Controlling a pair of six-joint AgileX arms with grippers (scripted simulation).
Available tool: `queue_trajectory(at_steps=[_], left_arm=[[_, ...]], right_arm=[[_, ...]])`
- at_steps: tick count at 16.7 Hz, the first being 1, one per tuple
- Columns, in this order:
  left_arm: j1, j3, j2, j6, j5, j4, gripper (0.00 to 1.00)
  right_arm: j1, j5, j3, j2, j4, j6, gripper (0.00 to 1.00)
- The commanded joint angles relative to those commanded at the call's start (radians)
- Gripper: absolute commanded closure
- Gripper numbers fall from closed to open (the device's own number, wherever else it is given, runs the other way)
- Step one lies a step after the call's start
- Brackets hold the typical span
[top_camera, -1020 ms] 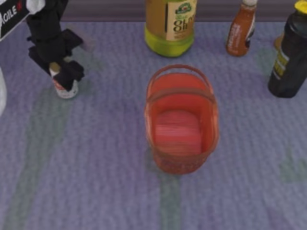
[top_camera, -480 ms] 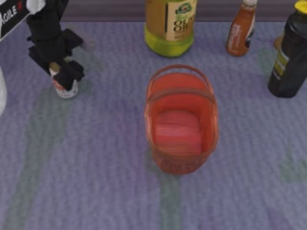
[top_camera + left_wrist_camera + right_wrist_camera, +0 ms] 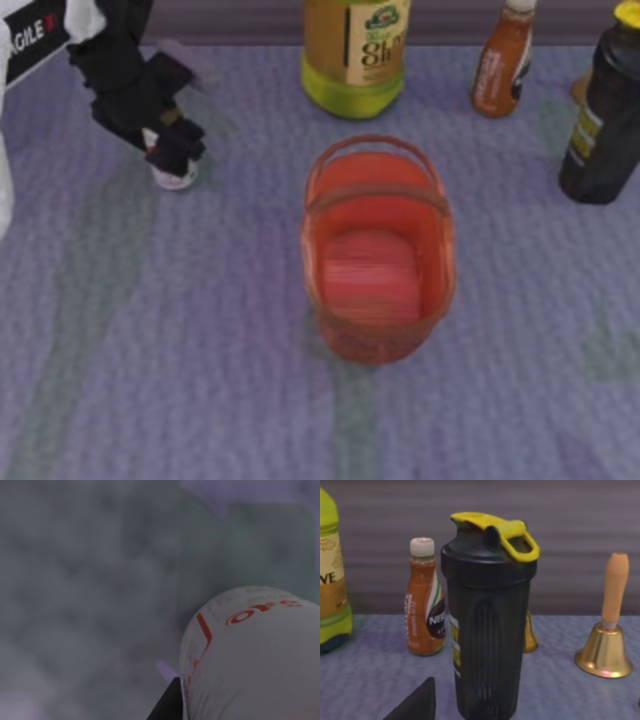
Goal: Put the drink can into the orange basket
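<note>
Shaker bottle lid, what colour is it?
Yellow, on the black shaker bottle; clearest in the right wrist view.

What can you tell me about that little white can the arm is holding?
The drink can is a small white cylinder with red label markings, seemingly smooth metal. It sits at the far left of the table, left of the orange basket and well apart from it. The left gripper covers its top from above, its dark fingers closed around it, so only the lower body shows. In the left wrist view its rounded white side fills the corner, red lettering visible. Whether it has left the cloth is unclear.
</note>
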Motion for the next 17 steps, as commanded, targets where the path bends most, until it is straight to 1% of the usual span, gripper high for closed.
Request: queue_trajectory(at_steps=[2, 4, 7, 13, 15, 17], left_arm=[[-0.013, -0.069, -0.027, -0.047, 0.095, 0.141, 1.0], [-0.027, -0.149, -0.066, -0.101, 0.204, 0.309, 1.0], [-0.052, -0.282, -0.142, -0.19, 0.388, 0.61, 1.0], [-0.104, -0.572, -0.315, -0.375, 0.767, 1.273, 1.0], [-0.119, -0.668, -0.366, -0.434, 0.88, 1.458, 1.0], [-0.132, -0.755, -0.411, -0.487, 0.977, 1.605, 1.0]], right_arm=[[0.0, 0.0, 0.0, 0.0, 0.0, 0.0, 0.0], [0.0, 0.0, 0.0, 0.0, 0.0, 0.0, 0.0], [0.0, 0.0, 0.0, 0.0, 0.0, 0.0, 0.0], [0.0, 0.0, 0.0, 0.0, 0.0, 0.0, 0.0], [0.0, 0.0, 0.0, 0.0, 0.0, 0.0, 0.0], [0.0, 0.0, 0.0, 0.0, 0.0, 0.0, 0.0]])
